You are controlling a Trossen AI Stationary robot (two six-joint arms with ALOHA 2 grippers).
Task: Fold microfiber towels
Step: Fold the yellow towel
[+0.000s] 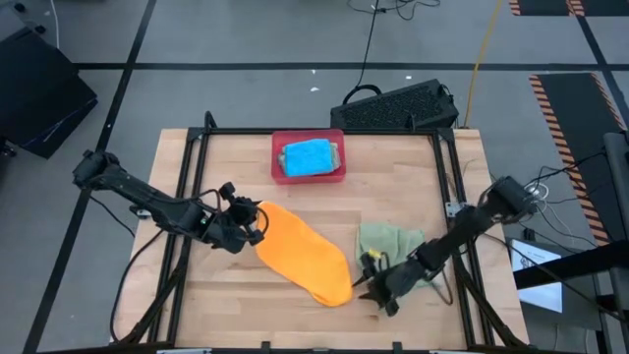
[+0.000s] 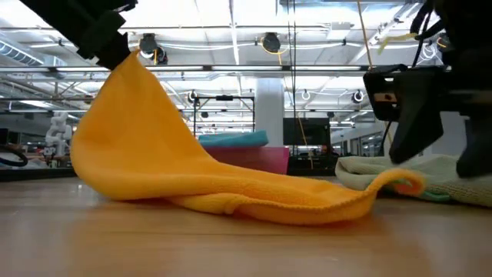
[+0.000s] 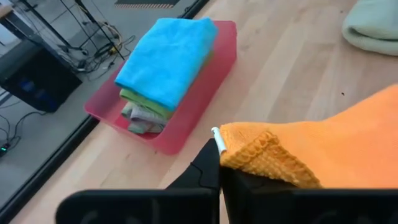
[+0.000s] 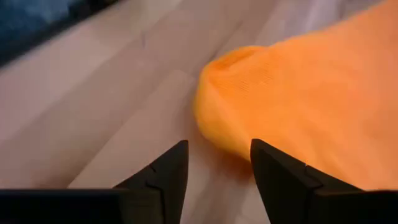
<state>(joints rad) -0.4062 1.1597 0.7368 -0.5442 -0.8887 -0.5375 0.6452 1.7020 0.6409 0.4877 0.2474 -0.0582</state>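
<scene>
Orange towel (image 1: 305, 251) stretched diagonally, raised corner toward left gripper (image 1: 254, 222).

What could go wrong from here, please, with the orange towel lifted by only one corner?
The left gripper pinches just the edge of the orange towel, so the corner might slip out if it is pulled. The right gripper is open with the far corner outside its fingers, so closing now may miss it. The pale green towel lies close and could be dragged.
</scene>
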